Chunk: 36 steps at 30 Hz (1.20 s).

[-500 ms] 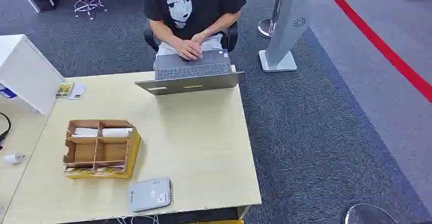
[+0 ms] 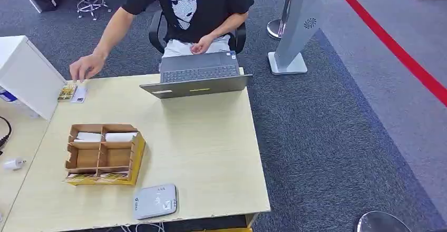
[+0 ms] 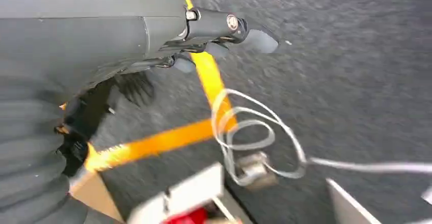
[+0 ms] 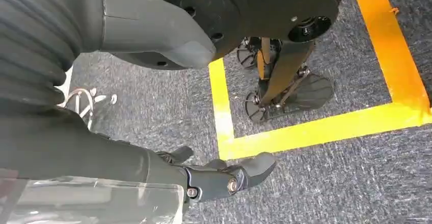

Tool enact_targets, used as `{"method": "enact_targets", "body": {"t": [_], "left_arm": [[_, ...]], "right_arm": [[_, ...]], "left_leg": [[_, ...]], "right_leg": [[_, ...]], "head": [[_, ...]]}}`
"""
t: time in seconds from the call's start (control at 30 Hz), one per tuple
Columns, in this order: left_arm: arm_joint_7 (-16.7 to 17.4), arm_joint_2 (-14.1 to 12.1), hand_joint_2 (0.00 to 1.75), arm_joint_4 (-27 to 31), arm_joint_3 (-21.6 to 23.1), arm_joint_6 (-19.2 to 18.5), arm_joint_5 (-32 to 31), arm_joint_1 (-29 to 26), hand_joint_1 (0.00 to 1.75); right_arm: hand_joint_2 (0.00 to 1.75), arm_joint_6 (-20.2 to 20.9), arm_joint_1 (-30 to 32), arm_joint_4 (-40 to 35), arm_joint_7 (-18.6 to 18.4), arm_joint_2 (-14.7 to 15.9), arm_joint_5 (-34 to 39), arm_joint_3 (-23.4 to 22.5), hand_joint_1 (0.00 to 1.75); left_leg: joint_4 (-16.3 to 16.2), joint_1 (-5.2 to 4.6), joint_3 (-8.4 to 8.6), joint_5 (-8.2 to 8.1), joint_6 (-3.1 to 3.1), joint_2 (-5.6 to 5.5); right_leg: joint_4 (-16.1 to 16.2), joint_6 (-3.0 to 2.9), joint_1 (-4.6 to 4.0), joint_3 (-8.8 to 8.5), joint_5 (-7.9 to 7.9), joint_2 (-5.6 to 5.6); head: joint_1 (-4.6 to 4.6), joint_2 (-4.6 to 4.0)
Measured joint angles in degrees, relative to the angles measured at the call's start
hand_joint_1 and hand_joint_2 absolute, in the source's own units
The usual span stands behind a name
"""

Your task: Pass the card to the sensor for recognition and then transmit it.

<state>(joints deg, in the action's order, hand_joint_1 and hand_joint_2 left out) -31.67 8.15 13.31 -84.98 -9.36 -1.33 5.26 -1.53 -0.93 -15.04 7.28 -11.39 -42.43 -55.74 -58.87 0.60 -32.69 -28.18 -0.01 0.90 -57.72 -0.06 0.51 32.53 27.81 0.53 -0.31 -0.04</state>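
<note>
Hanging empty with fingers loosely spread, left hand (image 3: 224, 33) and right hand (image 4: 224, 175); sensor (image 2: 155, 201) at desk's (image 2: 211, 153) near edge; card (image 2: 79, 94) at far-left corner, likely light, stiff, slippery—pinch its edges.

Pale wood tabletop (image 2: 211, 147) carries laptop (image 2: 197, 79), cardboard organizer (image 2: 103, 153), grey sensor (image 2: 155, 200), two cards (image 2: 73, 93) at far-left corner.

The person (image 2: 197, 5) behind the laptop (image 2: 197, 79) has taken one hand (image 2: 84, 68) off the keyboard and stretched it out to the far corner of the table (image 2: 211, 147), just above the cards (image 2: 73, 93) lying there.
</note>
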Motion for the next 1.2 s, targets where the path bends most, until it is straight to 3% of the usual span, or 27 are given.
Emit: {"method": "enact_targets", "body": {"t": [0.13,0.27,0.4,0.47,0.5,0.6,0.63,0.67,0.77,0.9,1.1,1.2], "left_arm": [[-1.5,0.5,1.75,0.0,0.0,-1.0,0.5,0.0,0.0],[-7.5,1.6,1.75,0.2,0.0,-6.4,0.1,0.0,0.0],[-8.3,3.6,1.75,3.4,0.1,-10.7,-0.2,-0.1,0.0],[-8.3,5.3,1.75,8.4,1.7,-11.6,2.8,-1.4,0.0],[-7.2,6.8,1.75,13.8,3.8,-13.4,6.7,-2.8,0.0],[3.4,8.2,1.75,28.5,9.0,-22.9,14.8,-5.9,0.0],[5.3,8.4,1.75,32.9,9.2,-25.5,15.3,-6.0,0.0],[5.0,8.4,1.75,35.7,9.2,-27.3,14.8,-6.0,0.0],[-1.6,7.3,1.75,39.7,9.1,-31.6,11.3,-5.7,0.0],[-7.2,5.9,1.75,40.3,8.9,-33.0,9.3,-5.5,0.0],[-8.3,1.1,1.75,40.3,3.7,-37.6,9.2,-3.3,0.0],[-8.3,-2.0,1.75,40.3,0.5,-38.2,11.4,-2.5,0.0]], "right_arm": [[1.75,-0.5,0.0,-0.4,0.0,-0.3,-0.4,-1.2,0.0],[1.75,-0.1,0.1,-0.6,-0.1,-0.4,-1.3,-2.2,0.0],[1.75,0.4,0.5,-0.6,0.0,-0.6,-2.0,-2.9,0.0],[1.75,-0.6,0.5,-0.6,-0.8,-0.7,-1.5,-3.3,0.0],[1.75,-1.3,0.4,-0.6,-1.3,-0.8,-0.5,-4.2,0.0],[1.75,-2.6,0.2,-0.4,-1.9,-1.1,0.1,-6.3,0.0],[1.75,-2.6,0.0,-0.3,-2.0,-1.2,0.0,-6.9,0.0],[1.75,-2.5,-0.3,-0.3,-2.1,-1.2,-0.2,-7.3,0.0],[1.75,-1.8,-0.7,-0.2,-2.5,-1.4,-0.9,-8.2,0.0],[1.75,-1.5,-0.7,-0.1,-3.0,-1.5,-1.7,-8.9,0.0],[1.75,-0.4,-0.7,-0.1,-3.3,-1.5,-3.9,-9.4,0.0],[1.75,0.3,-0.6,-0.3,-3.2,-1.5,-5.0,-9.5,0.0]], "left_leg": [[0.0,0.0,0.0,0.0,0.0,0.01],[0.0,-0.01,0.0,0.0,0.0,0.0],[0.0,-0.01,-0.01,-0.01,0.0,0.0],[0.0,0.02,-0.01,-0.03,-0.01,0.04],[0.0,0.06,0.02,-0.03,-0.02,0.12],[0.0,0.09,-0.04,-0.01,-0.03,-0.09],[0.0,0.09,-0.05,-0.01,-0.03,-0.22],[0.0,0.09,-0.05,0.0,-0.05,-0.24],[0.0,0.09,-0.01,0.05,-0.13,-0.23],[0.0,0.1,0.01,0.07,-0.15,-0.22],[0.0,0.11,0.0,0.07,-0.16,-0.22],[0.0,0.12,0.02,0.07,-0.16,-0.2]], "right_leg": [[0.0,0.0,0.0,0.0,0.0,0.0],[0.0,0.0,0.01,0.0,0.0,0.0],[0.0,0.0,0.01,0.0,0.0,0.0],[0.0,0.0,-0.01,-0.02,0.0,-0.04],[0.0,-0.01,-0.09,-0.02,0.0,-0.12],[0.0,-0.04,-0.12,0.04,0.03,0.11],[0.0,-0.09,-0.12,0.02,0.07,0.27],[0.0,-0.1,-0.12,0.0,0.07,0.27],[0.0,-0.13,-0.12,-0.04,0.09,0.24],[0.0,-0.14,-0.13,-0.05,0.08,0.23],[0.0,-0.14,-0.13,-0.05,0.09,0.23],[0.0,-0.16,-0.14,-0.03,0.1,0.21]], "head": [[0.02,0.0],[0.0,0.0],[0.0,0.0],[-0.02,0.0],[0.0,0.0],[0.09,0.0],[0.09,0.0],[0.04,0.0],[-0.02,0.0],[-0.04,0.0],[-0.04,0.0],[-0.06,0.0]]}}
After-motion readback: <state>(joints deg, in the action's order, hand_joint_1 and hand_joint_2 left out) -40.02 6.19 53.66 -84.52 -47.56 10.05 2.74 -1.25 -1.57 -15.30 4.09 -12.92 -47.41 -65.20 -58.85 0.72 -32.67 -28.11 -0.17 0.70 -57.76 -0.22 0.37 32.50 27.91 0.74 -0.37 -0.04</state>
